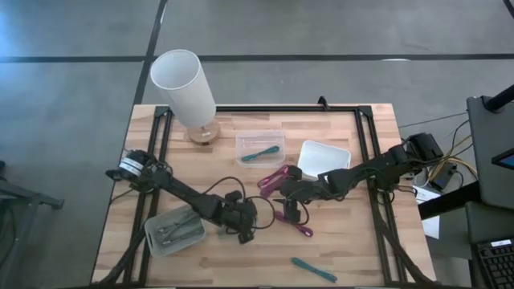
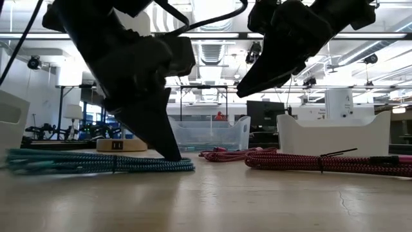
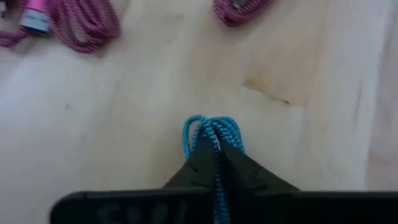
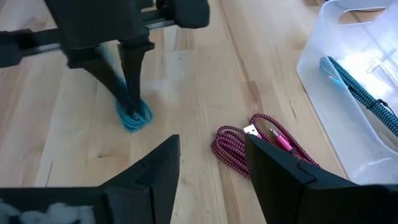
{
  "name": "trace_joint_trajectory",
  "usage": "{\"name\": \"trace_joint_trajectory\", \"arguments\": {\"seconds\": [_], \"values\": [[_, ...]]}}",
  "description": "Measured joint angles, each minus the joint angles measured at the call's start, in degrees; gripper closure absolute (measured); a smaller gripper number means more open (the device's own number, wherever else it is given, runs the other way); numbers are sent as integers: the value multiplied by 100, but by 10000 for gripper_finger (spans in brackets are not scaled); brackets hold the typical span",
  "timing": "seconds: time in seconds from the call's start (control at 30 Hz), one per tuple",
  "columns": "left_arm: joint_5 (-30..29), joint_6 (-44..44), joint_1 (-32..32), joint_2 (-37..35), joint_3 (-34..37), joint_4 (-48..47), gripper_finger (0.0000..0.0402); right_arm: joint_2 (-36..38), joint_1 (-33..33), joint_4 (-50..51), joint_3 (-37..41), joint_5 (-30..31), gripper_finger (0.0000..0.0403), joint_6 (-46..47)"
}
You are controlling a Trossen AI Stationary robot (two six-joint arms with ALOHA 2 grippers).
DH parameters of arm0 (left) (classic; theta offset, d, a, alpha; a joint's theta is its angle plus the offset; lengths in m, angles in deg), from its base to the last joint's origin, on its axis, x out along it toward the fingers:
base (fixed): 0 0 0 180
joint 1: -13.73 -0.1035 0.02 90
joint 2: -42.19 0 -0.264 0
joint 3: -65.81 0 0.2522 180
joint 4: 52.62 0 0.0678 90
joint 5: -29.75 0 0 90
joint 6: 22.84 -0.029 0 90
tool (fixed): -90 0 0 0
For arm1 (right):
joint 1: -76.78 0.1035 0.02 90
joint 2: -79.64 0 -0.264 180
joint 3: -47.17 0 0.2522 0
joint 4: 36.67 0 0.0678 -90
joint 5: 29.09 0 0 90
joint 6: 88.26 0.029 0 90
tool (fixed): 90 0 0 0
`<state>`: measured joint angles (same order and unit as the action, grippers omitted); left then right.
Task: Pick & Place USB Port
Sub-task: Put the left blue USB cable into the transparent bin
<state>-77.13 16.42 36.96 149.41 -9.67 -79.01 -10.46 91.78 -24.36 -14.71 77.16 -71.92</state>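
Braided teal cable, light and floppy, sits pinched near its looped end by the left gripper fingers, while the right gripper gapes empty.

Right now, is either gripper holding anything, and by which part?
The left gripper is shut on the blue cable, pinching its coiled end between its fingers. The right gripper is open, empty.

Both arms are slim, black and jointed, with black cables looping along them. Each pincer ends in two dark, wedge-shaped fingers.
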Motion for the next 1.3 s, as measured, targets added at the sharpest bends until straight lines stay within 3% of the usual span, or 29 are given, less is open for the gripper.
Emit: {"name": "trace_joint_trajectory", "arguments": {"seconds": [0.2, 0.37, 0.73, 1.03, 1.17, 1.3], "values": [[-103, 74, -92, -128, 27, 78, 397, 0, 0, 0, 0, 0, 225, -1], [-541, -74, -222, -421, -80, 60, 398, 0, -2, -2, 2, 0, 225, -2], [-1055, -1916, -776, -1223, -365, -240, 400, 2, -2, 25, 2, 2, 225, 6], [-1321, -3328, -1608, -1572, -717, -424, 401, 2, -2, 125, 4, 2, 225, 21], [-1307, -3863, -2065, -1462, -822, 275, 401, 2, 0, 125, 4, 2, 225, 22], [-928, -4460, -2452, -1296, -815, 1217, 401, 2, -2, 120, 4, 2, 225, 20]]}}
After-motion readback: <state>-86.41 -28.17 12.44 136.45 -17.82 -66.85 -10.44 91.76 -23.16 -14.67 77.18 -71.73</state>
